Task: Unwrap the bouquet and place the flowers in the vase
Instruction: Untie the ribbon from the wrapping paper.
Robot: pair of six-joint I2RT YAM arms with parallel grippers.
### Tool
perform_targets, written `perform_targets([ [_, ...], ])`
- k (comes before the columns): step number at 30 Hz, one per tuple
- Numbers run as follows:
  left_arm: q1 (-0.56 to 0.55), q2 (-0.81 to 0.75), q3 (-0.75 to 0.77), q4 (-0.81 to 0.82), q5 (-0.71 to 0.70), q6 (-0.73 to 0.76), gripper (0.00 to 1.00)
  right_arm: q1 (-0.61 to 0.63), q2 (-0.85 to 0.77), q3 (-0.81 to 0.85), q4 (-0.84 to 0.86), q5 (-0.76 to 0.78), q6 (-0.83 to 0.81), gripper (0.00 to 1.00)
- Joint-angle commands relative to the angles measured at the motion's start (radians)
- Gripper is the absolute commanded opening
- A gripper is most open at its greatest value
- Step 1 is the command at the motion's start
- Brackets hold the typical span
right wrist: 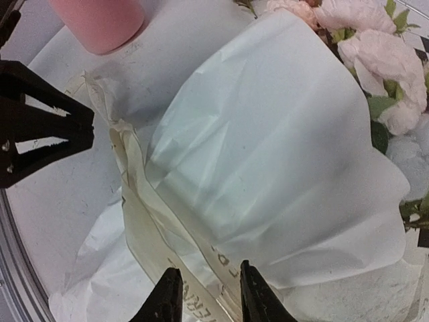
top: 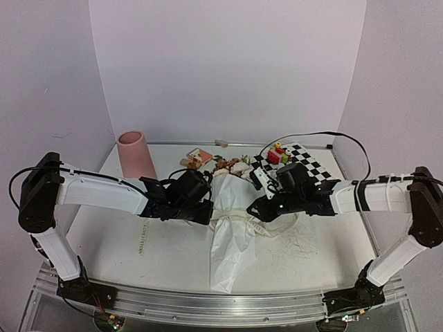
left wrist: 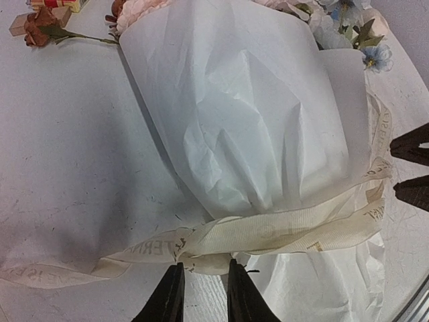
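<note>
A: Counts, biggest first?

B: One counter (top: 166, 256), white, flat, scuffed. One bouquet (top: 232, 228) lying on it between my two hands, blooms toward the back wall. It's a cone of white tissue paper (left wrist: 255, 121), thin, creased and crinkled, wrapped and tied.

A: Vase?

B: One vase (top: 136, 153), matte pink, a smooth plain cylinder. It's upright at the back left of the counter, apart from the bouquet, with nothing in it that I can see.

A: Next?

B: One checkered mat (top: 311, 166), black and white, flat, back right. One ribbon (left wrist: 281, 228), cream, ribbed weave, printed letters, cinched round the paper's waist.

A: Flowers?

B: The flowers (right wrist: 375, 54) are several pale pink ruffled roses plus leaves, clumped at the cone's mouth, so I can't count them. One rust-brown bloom (left wrist: 37, 30) lies loose on the counter. The toy blocks (top: 277, 153) are a few, too small to count.

A: Hands?

B: Two. My left hand (left wrist: 204, 275) has its black fingers parted narrowly, tips right at the ribbon knot. My right hand (right wrist: 208, 285) is parted too. The ribbon runs between the fingers, not pinched.
</note>
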Motion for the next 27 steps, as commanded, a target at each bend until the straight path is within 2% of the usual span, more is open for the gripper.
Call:
perform_targets([
  [1,-0.001,-0.002,0.054,0.02,-0.033,0.025,0.24,-0.001,0.068,0.097,-0.051,-0.029,-0.07,0.32],
  [10,-0.001,-0.006,0.054,0.021,-0.041,0.033,0.23,-0.001,0.169,0.199,-0.09,-0.106,-0.12,0.32],
  [20,0.0,-0.016,0.042,0.016,-0.043,0.038,0.23,0.001,0.212,0.215,-0.105,-0.162,-0.126,0.29],
  [21,0.0,-0.015,0.042,0.016,-0.042,0.037,0.23,0.001,0.212,0.214,-0.105,-0.165,-0.126,0.27],
  [25,-0.001,-0.014,0.042,0.015,-0.039,0.037,0.23,0.001,0.183,0.198,-0.103,-0.143,-0.122,0.04],
  [27,-0.001,-0.013,0.043,0.014,-0.033,0.04,0.23,0.001,0.148,0.179,-0.097,-0.126,-0.118,0.01],
])
